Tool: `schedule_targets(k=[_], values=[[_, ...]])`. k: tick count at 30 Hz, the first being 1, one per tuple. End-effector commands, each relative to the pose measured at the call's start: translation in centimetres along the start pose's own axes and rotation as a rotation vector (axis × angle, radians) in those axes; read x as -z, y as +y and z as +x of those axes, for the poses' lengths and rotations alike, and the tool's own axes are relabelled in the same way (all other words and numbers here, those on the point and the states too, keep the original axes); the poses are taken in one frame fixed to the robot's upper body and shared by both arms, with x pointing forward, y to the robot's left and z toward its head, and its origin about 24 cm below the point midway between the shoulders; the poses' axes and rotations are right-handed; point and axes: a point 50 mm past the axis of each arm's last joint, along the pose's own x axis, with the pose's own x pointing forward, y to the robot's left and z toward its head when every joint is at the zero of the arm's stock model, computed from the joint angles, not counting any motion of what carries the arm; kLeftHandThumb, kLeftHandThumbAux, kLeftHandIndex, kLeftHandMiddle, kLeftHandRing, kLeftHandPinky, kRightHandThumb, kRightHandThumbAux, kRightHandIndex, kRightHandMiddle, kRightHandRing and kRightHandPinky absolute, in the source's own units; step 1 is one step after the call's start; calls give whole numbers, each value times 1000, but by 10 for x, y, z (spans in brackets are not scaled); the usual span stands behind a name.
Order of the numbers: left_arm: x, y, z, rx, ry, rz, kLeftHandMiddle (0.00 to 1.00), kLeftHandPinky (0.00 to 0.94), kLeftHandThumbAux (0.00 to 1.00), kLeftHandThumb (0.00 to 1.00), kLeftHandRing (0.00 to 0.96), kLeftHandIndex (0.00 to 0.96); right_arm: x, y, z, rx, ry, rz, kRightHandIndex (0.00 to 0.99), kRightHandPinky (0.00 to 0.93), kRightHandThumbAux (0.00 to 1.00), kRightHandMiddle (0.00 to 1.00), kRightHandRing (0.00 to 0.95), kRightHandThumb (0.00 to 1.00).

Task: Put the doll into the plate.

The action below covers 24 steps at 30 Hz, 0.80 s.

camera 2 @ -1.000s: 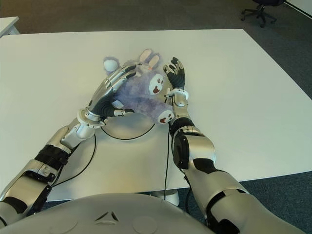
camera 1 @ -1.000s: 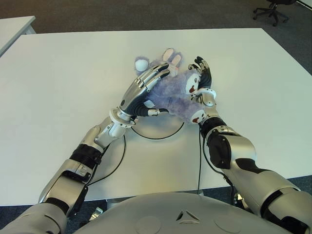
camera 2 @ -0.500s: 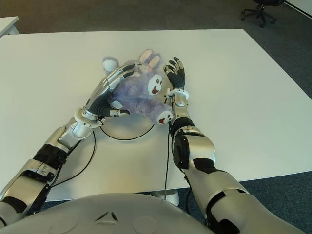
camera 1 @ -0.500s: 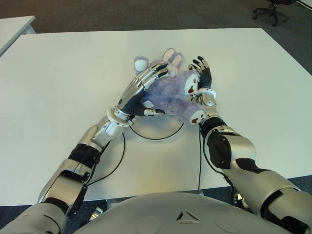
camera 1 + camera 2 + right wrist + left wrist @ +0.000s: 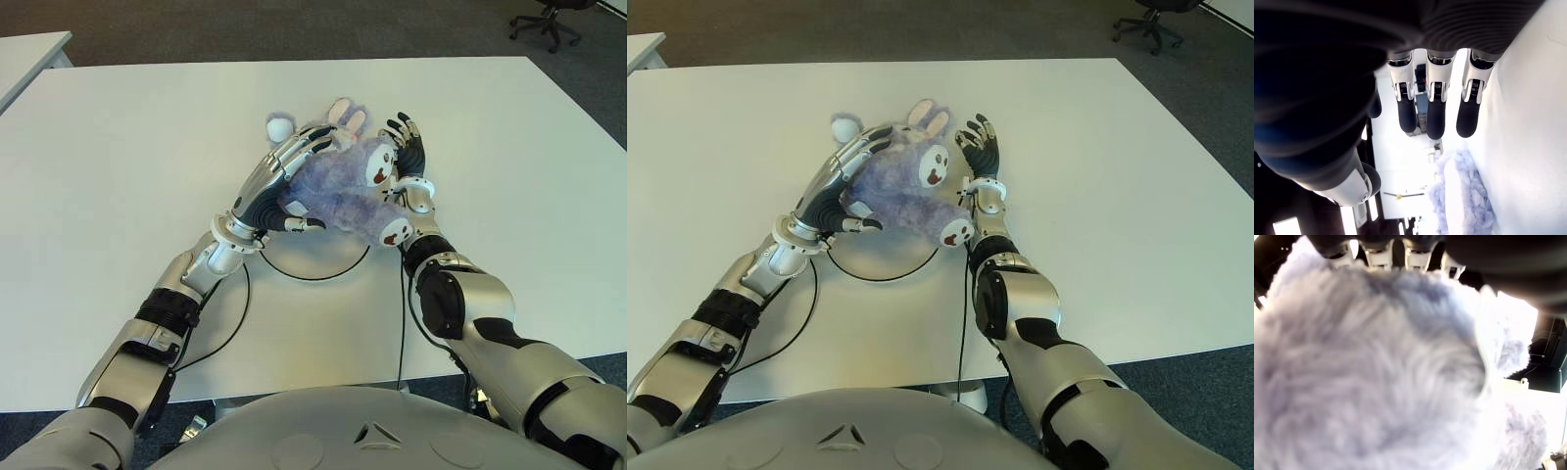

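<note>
While the left hand (image 5: 279,181) lies open against the furry purple doll (image 5: 343,186), the toy sits at the far edge of the plate (image 5: 315,264), a thin dark-rimmed ring on the white worktop (image 5: 118,157). The right hand (image 5: 409,162) stands beside the doll with fingers partly curled, gripping nothing. To do this well, both hands should cradle the soft body and draw it toward the robot until it sits inside the ring before letting go.
</note>
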Motion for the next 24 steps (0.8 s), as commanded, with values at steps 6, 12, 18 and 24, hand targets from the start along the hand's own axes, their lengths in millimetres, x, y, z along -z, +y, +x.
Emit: schedule_targets(k=[6, 12, 18, 24], values=[[4, 1, -2, -22, 24, 42, 76, 0, 202, 0, 47, 0, 69, -10, -38, 27, 291, -12, 99, 243, 772, 178, 200, 472], [4, 0, -2, -95, 30, 64, 74, 0, 206, 0, 64, 0, 69, -11, -38, 24, 289, -14, 98, 237, 777, 170, 191, 454], [5, 0, -2, -137, 39, 56, 81, 0, 225, 0, 77, 0, 69, -10, -39, 22, 289, -15, 101, 234, 780, 169, 188, 459], [7, -1, -5, -156, 65, 55, 88, 0, 239, 0, 80, 0, 70, -10, -39, 22, 290, -15, 101, 239, 777, 170, 190, 454]])
